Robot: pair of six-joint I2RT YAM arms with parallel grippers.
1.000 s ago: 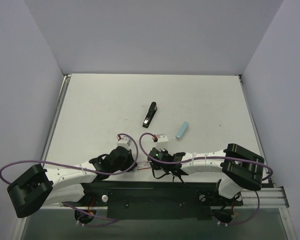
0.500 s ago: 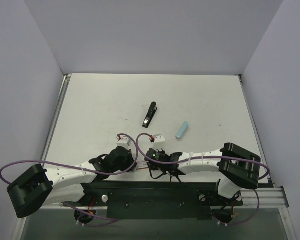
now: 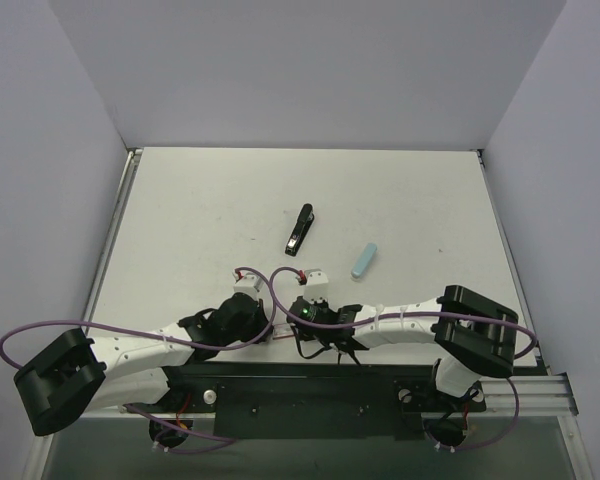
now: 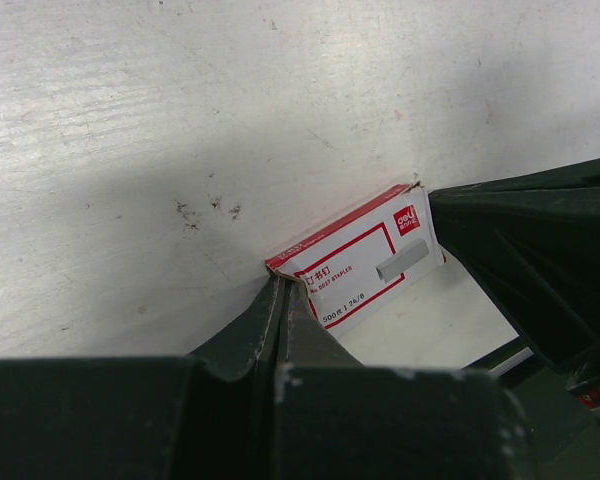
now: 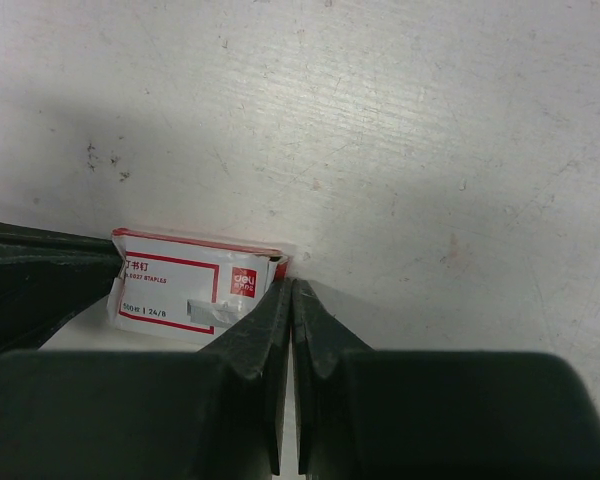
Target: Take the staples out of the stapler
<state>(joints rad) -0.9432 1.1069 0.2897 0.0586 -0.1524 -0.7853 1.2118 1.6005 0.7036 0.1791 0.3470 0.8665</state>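
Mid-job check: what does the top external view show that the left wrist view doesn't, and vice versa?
Only the top external view: the stapler lying untouched out on the table, and a pale blue block to its right. Only the left wrist view: the staple box with its printed label, and the left end effector, shut, tips at the box's corner. Both: the white table and part of the right arm.
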